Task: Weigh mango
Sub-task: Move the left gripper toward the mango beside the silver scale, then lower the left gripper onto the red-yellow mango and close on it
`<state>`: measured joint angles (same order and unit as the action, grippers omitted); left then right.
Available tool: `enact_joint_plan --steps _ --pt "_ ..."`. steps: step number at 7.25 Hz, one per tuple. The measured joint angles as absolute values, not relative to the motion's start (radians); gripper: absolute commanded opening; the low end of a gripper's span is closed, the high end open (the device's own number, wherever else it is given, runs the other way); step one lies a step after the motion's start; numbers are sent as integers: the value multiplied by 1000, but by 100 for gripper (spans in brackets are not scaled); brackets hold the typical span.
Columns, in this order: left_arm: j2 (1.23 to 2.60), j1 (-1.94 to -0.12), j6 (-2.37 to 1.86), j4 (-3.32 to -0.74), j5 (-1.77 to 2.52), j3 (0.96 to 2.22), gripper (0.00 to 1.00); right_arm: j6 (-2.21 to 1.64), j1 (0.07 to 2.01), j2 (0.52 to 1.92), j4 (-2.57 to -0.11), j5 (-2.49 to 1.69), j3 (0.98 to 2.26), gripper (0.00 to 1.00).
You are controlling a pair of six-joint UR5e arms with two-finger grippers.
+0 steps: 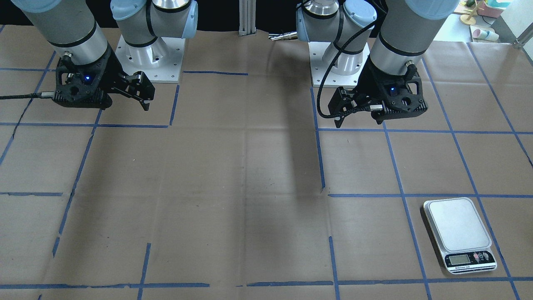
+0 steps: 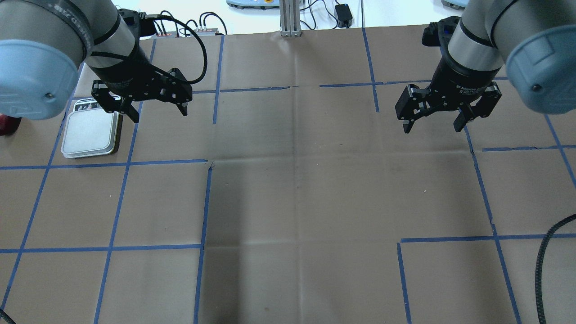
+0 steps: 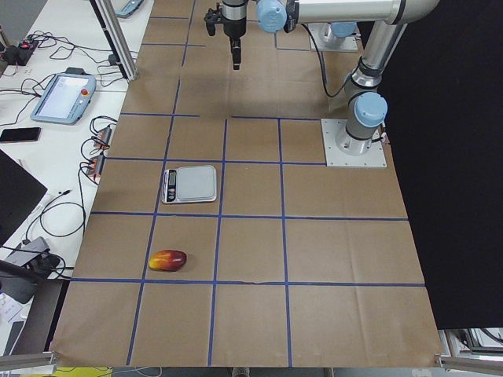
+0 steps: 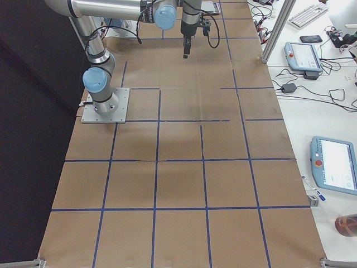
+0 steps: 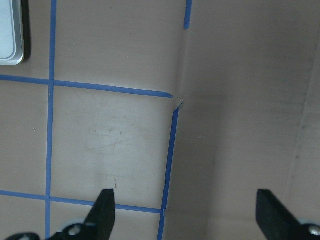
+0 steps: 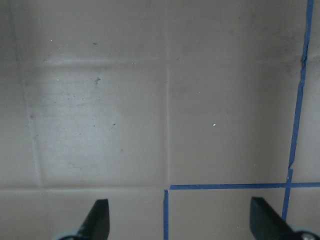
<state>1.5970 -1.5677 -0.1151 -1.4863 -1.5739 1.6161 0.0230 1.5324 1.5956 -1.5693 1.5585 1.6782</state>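
Note:
The mango (image 3: 167, 260), dark red fading to orange-yellow, lies on the brown paper at the table's end on my left, a grid cell beyond the scale. Only its dark red edge shows in the overhead view (image 2: 5, 124). The silver kitchen scale (image 2: 90, 134) (image 1: 458, 231) (image 3: 189, 184) is empty; its corner shows in the left wrist view (image 5: 10, 30). My left gripper (image 2: 159, 114) (image 1: 345, 113) (image 5: 185, 200) hangs open and empty above the table, just inward of the scale. My right gripper (image 2: 431, 128) (image 1: 141, 96) (image 6: 177, 207) hangs open and empty over the other half.
Brown paper with a blue tape grid (image 2: 204, 202) covers the table. An aluminium post (image 2: 288, 18) stands at the far edge. A black cable (image 2: 542, 256) loops in at the overhead view's lower right. Teach pendants (image 4: 301, 53) and cables lie on the white bench beyond.

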Motion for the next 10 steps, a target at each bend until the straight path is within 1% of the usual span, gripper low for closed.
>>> enact_joint_plan --steps 7,8,10 --pt "1605 -1553 -109 -1484 -1576 1590 100 23 1532 1595 -1569 1559 1678 100" --pt "1608 -1520 -82 -1477 -1576 1587 100 23 1532 1595 -1569 1559 1678 100" --pt "1646 -1365 36 -1462 -1575 1564 100 23 1532 1595 -1569 1559 1678 100"
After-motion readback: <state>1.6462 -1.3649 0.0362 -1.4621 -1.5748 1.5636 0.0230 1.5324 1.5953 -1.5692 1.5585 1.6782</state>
